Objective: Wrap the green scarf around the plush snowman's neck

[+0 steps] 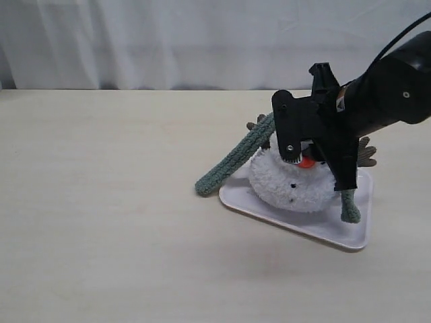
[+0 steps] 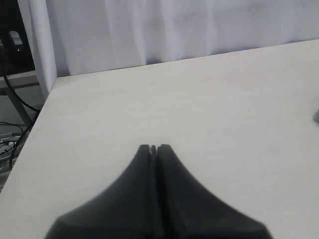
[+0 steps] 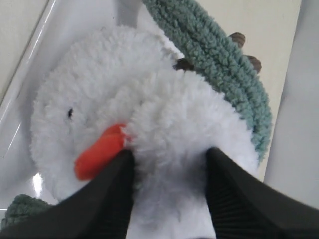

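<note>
The plush snowman (image 1: 293,182) lies on a white tray (image 1: 337,232), with its orange nose (image 3: 99,152) pointing sideways. My right gripper (image 1: 313,158) is over its head, and both fingers press into the white fluff (image 3: 164,114) on either side, right next to the nose. The green scarf (image 1: 232,161) runs behind the snowman. One end slopes down to the table on the left and the other end (image 1: 349,207) lies on the tray at the right. In the right wrist view the scarf (image 3: 219,64) curves along the back of the snowman. My left gripper (image 2: 154,148) is shut over bare table.
Brown twig arms (image 1: 367,153) stick out behind the snowman. A white curtain (image 1: 202,40) hangs along the back of the pale table. In the left wrist view the table's far corner (image 2: 55,79) shows, with cables and a frame beyond it.
</note>
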You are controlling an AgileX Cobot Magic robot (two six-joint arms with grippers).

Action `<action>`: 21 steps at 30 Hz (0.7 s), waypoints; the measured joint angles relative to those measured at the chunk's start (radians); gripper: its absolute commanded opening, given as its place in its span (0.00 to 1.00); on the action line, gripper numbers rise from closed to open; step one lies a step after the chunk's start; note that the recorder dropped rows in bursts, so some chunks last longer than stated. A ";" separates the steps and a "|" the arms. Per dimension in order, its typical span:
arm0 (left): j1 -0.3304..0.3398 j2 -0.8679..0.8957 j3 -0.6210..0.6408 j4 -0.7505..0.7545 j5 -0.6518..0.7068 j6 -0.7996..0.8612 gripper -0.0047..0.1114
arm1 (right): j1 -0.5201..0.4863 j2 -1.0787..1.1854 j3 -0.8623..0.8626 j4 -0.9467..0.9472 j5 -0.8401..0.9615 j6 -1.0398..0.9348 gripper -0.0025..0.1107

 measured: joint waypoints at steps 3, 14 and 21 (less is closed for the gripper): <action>0.000 0.000 0.000 0.000 0.000 0.000 0.04 | 0.000 -0.021 0.002 -0.005 0.004 0.014 0.39; 0.000 0.000 0.000 0.000 0.000 0.000 0.04 | 0.000 -0.091 0.074 -0.012 -0.024 -0.007 0.42; 0.000 0.000 0.000 0.000 0.000 0.000 0.04 | 0.069 -0.216 0.094 0.004 -0.127 0.111 0.43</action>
